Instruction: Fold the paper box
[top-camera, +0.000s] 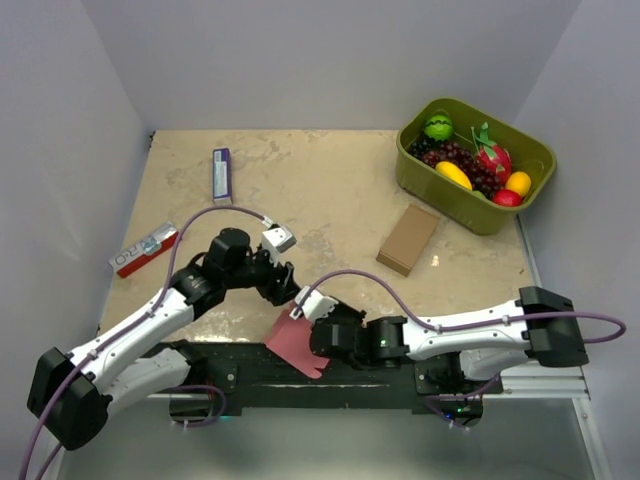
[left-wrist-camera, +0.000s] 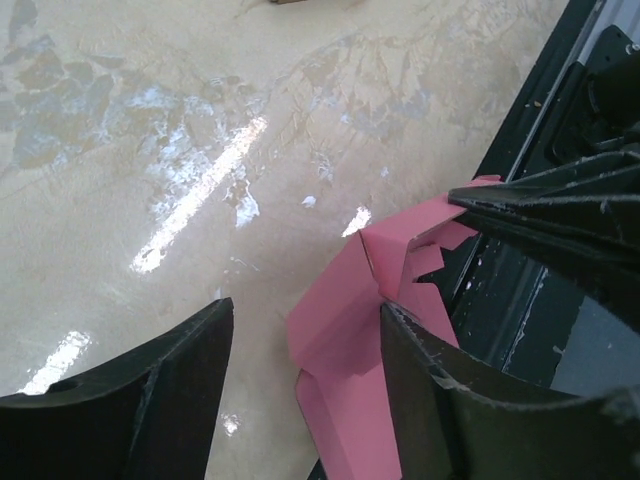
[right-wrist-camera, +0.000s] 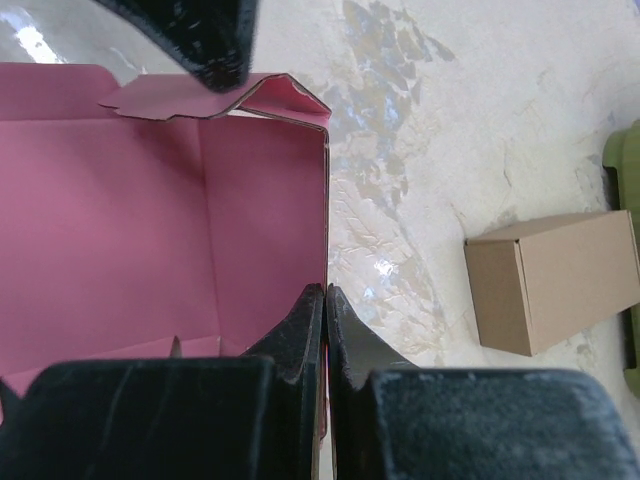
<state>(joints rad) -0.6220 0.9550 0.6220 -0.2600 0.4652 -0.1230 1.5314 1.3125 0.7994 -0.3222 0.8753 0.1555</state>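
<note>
Top external — paper box (top-camera: 295, 348) slants, tabbed end toward left tool (top-camera: 288, 295).

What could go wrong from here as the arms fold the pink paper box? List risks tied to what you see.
The right end effector is shut on one thin wall edge of the paper box; a pull might tear it or slip off.
The open left end effector hangs at the folded top flap; closing might crush it.
The box overhangs the black base rail and might slide off the table.
</note>
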